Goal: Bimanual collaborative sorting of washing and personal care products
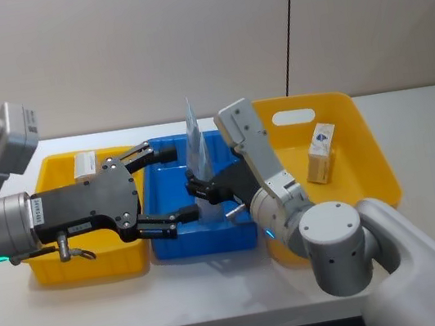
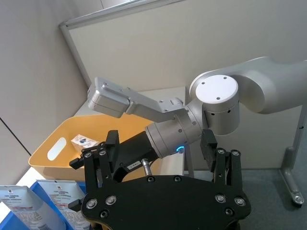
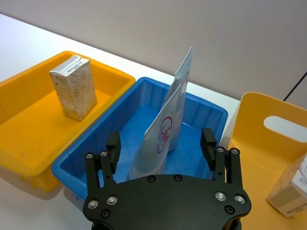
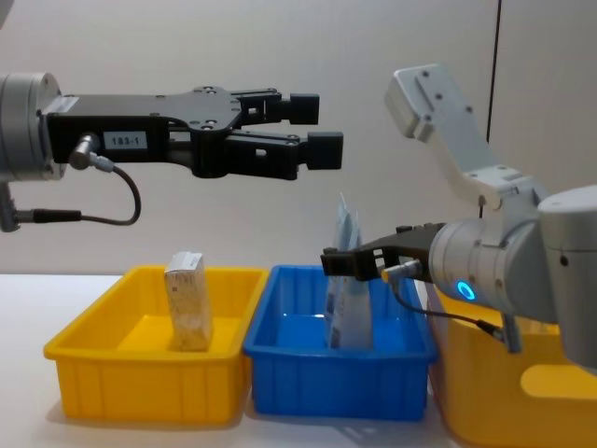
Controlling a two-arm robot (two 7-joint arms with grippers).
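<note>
We judge the sorting nearly complete. Two slim pale-blue tapered pouches (image 3: pixel 165 127) stand upright in the blue plastic bin (image 1: pixel 172 240), at the centre. One small tan and white box (image 1: pixel 84 164) stands in the yellow bin (image 1: pixel 93 265) at 9 o'clock, another box (image 1: pixel 321 153) in the yellow handled bin (image 1: pixel 368 147) at 3 o'clock. The right claw (image 3: pixel 163 143) sits just beside the pouches, spread wide and empty. The left claw (image 4: pixel 312 126) hovers above the bins, wide and empty.

Camera layout: four views, one table.
Head view looks steeply down over both arms; chest view faces level along the blue bin (image 4: pixel 336 364) wall from close in; right wrist view peers past its own fingers (image 3: pixel 113 148) into that bin; left wrist view faces across at the right arm and the yellow handled bin.
</note>
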